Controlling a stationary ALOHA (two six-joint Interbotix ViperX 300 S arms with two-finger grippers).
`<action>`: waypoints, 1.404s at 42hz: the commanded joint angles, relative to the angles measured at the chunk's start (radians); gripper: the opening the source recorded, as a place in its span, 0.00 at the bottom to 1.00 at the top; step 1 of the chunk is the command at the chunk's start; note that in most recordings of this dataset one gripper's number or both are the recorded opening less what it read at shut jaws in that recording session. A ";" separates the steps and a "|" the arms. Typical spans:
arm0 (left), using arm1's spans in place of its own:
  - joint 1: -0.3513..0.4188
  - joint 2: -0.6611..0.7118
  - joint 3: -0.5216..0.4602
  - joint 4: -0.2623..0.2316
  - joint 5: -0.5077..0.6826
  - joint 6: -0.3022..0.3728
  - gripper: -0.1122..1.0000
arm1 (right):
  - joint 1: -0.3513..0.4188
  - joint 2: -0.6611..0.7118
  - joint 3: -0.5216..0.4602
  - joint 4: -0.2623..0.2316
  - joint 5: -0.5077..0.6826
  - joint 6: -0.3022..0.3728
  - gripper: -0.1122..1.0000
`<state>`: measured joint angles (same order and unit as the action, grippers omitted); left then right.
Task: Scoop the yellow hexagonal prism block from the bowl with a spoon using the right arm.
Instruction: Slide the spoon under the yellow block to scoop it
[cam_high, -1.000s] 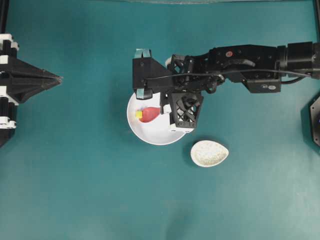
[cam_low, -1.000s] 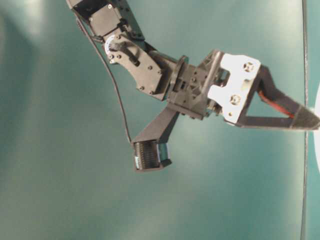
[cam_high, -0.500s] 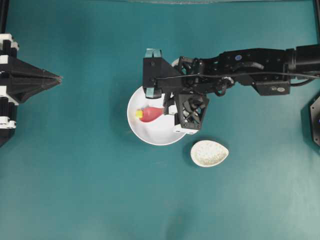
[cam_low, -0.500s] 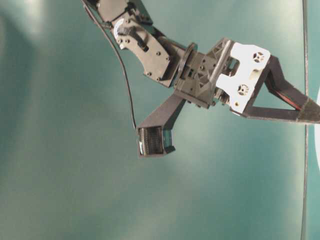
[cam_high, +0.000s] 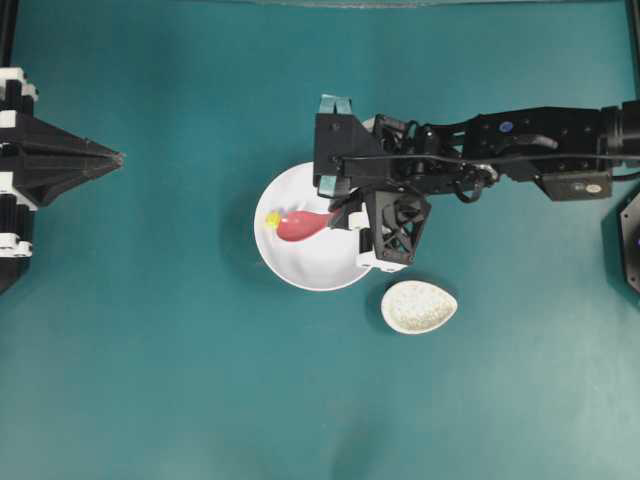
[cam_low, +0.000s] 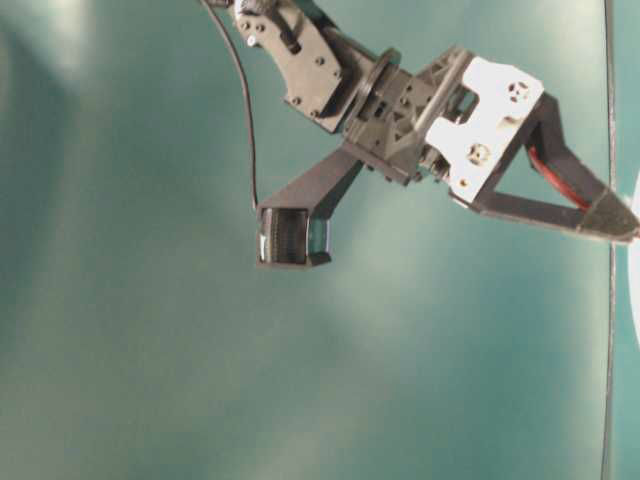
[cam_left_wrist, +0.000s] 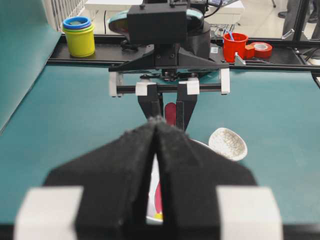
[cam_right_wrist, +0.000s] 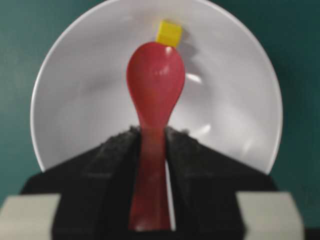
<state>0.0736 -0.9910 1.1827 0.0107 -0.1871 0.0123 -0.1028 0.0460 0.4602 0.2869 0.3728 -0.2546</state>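
My right gripper (cam_right_wrist: 152, 145) clamps the spoon (cam_right_wrist: 155, 85) handle, tip nudging the yellow hexagonal prism block (cam_right_wrist: 169, 33) against the bowl (cam_right_wrist: 70, 90) wall.

The spoon (cam_high: 302, 225) is held inside the bowl (cam_high: 300, 265); the block (cam_high: 272, 219) is set at its left tip; the spoon rest (cam_high: 418, 307) lies right, near.

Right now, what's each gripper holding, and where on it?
The right gripper holds the spoon by its handle, bowl end forward in the bowl. The left gripper is shut, holding nothing.
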 joint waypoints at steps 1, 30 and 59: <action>0.003 0.006 -0.023 0.003 -0.011 0.000 0.10 | 0.003 -0.037 0.002 0.006 -0.029 0.000 0.31; 0.003 0.005 -0.025 0.003 -0.012 -0.002 0.10 | 0.005 -0.037 0.046 0.009 -0.123 0.002 0.31; 0.003 0.005 -0.025 0.003 -0.020 -0.002 0.10 | 0.031 -0.044 0.117 0.009 -0.252 0.002 0.31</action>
<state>0.0736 -0.9910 1.1827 0.0107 -0.1948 0.0123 -0.0782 0.0445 0.5783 0.2930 0.1488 -0.2531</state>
